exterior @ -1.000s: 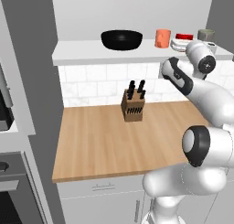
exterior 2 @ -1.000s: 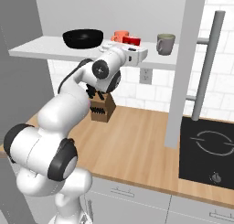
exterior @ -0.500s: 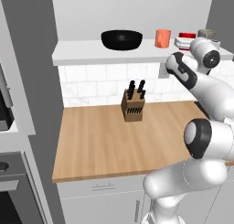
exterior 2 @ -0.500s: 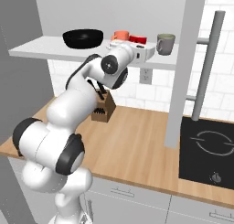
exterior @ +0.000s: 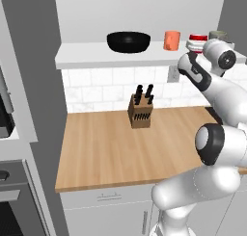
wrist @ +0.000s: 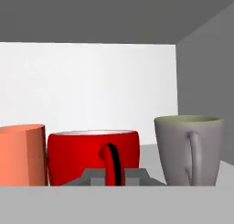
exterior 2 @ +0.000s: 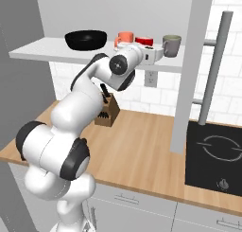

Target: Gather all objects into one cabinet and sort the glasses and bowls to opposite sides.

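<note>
1. The gripper [wrist: 112, 176] sits at the front edge of the shelf board [exterior: 82, 54]. Its jaws are nearly shut on the handle of the red cup [wrist: 77, 154], and that closure holds steady over the last second. I judge this a grip on the handle rather than an empty pinch.
2. The wrist has swung to the right along the shelf front over the last second, and the elbow has lifted with it. The red cup has shifted to the right with the gripper. It stands upright on the board, or just above it; I cannot tell which.
3. The orange cup [wrist: 23, 154] stands just beside the red cup on one side. The grey-green mug [wrist: 183, 147] stands near it on the other, with a gap between them and its handle facing the camera.
4. The black bowl [exterior: 128, 41] sits well apart at the far left of the same board, so the bowl end and the cup end already read as opposite sides.
5. The cabinet's pale back wall [wrist: 91, 81] and a grey side panel lie behind the cups.
6. For the task, everything is already in the one cabinet. What remains looks like tidying the red cup in among the other glasses and letting go.
7. The knife block [exterior: 141, 113] on the counter below is clear of the arm.
</note>
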{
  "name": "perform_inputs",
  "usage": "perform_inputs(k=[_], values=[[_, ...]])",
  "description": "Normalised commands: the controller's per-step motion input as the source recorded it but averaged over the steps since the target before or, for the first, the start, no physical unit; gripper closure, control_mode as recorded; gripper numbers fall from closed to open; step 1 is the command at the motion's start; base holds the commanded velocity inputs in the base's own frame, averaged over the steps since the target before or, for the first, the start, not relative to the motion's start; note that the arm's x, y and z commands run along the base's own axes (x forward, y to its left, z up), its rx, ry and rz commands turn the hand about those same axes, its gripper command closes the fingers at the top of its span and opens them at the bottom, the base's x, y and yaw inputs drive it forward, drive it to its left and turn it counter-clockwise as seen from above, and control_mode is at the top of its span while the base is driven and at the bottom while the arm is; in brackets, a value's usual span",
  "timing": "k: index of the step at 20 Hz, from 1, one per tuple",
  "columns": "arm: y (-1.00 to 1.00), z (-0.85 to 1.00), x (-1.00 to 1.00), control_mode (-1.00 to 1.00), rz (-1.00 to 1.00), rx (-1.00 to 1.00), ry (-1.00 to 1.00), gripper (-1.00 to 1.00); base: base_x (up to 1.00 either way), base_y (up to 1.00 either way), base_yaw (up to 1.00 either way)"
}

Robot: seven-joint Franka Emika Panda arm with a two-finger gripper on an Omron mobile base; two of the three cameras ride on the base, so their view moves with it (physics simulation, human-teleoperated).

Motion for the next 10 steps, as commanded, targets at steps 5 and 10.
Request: perform_inputs(k=[5,10], values=[[0.0,-0.33,0.07,-1.0,0.0,-0.02,0.04,1.0,0.0,0.0,0.0],[0.0,-0.01,0.37,-1.0,0.0,0.0,0.07,-1.0,0.0,0.0,0.0]])
